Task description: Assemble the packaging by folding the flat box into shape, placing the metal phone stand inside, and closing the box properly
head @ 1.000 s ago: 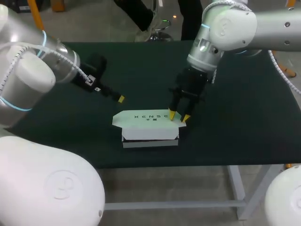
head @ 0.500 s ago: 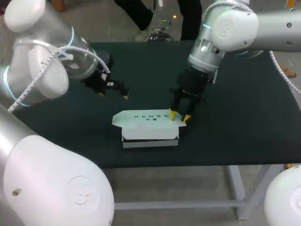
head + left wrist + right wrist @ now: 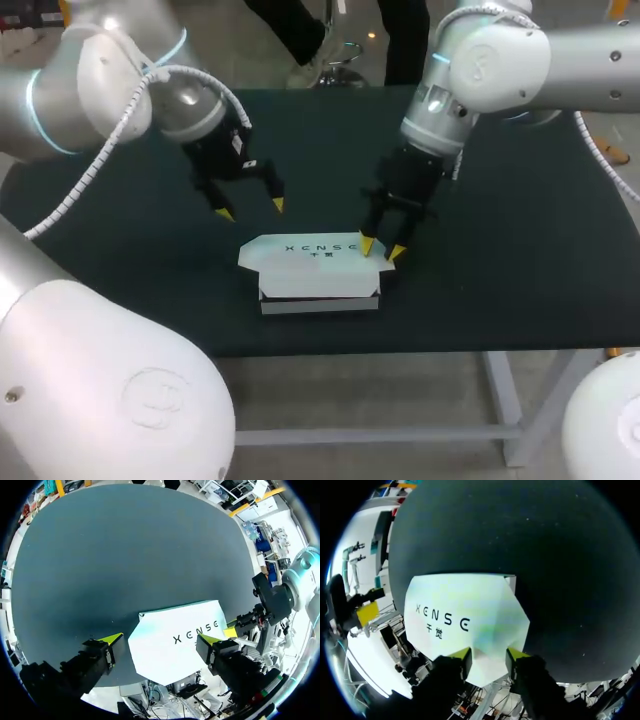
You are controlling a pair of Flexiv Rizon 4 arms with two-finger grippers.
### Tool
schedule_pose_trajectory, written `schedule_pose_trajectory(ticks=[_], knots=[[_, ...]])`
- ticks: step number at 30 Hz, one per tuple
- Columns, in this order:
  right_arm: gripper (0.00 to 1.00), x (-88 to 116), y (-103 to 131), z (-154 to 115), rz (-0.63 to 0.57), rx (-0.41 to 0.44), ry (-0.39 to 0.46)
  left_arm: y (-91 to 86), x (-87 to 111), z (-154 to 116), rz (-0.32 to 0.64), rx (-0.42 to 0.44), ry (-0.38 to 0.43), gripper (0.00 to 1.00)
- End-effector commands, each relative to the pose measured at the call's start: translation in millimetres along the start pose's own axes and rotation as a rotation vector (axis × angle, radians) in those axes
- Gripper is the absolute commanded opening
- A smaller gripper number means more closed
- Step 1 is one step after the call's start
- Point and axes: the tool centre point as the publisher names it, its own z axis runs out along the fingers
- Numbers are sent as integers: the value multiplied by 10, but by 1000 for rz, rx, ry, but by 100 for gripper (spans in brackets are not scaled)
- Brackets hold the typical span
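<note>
Finds box mid table, long axis left to right; has right tool, narrowly released, nearer, tips on its right end; has left tool, released wide, hovering behind its left end.

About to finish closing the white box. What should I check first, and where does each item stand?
1. Box folded into shape, standing on the table: ok.
2. Lid lying flat over the box: not yet; tucked in: not yet.
3. Phone stand inside: cannot tell, none of it shows.
4. Left gripper open, empty, clear of the box: ok.
5. Right gripper at the lid's right end: ok; grip on the lid: cannot tell.
</note>
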Motion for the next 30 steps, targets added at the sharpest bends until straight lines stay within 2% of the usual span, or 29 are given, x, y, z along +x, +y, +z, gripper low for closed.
schedule_pose_trajectory(ticks=[1, 14, 16, 18, 21, 25, 30], knots=[[49, -5, -5, 7, 0, -1, 1, -9, 14, 5, -187, -140, -113, 100], [49, -7, -6, 12, 6, 0, -1, -18, 31, 36, -181, -154, -115, 100], [49, -18, -7, 19, 9, 0, 0, -4, 38, 83, -159, -186, -77, 100], [49, -34, -7, 19, 13, 0, 2, 19, 37, 121, -178, -195, -55, 100], [49, -55, -12, 9, 17, 0, 3, 101, 38, 164, -168, -207, -34, 84], [49, -70, -12, 4, 20, -1, 7, 234, 49, 224, -149, -197, -20, 84], [49, -66, -2, 27, 21, 3, 9, 303, 51, 289, -166, -174, -29, 81]])
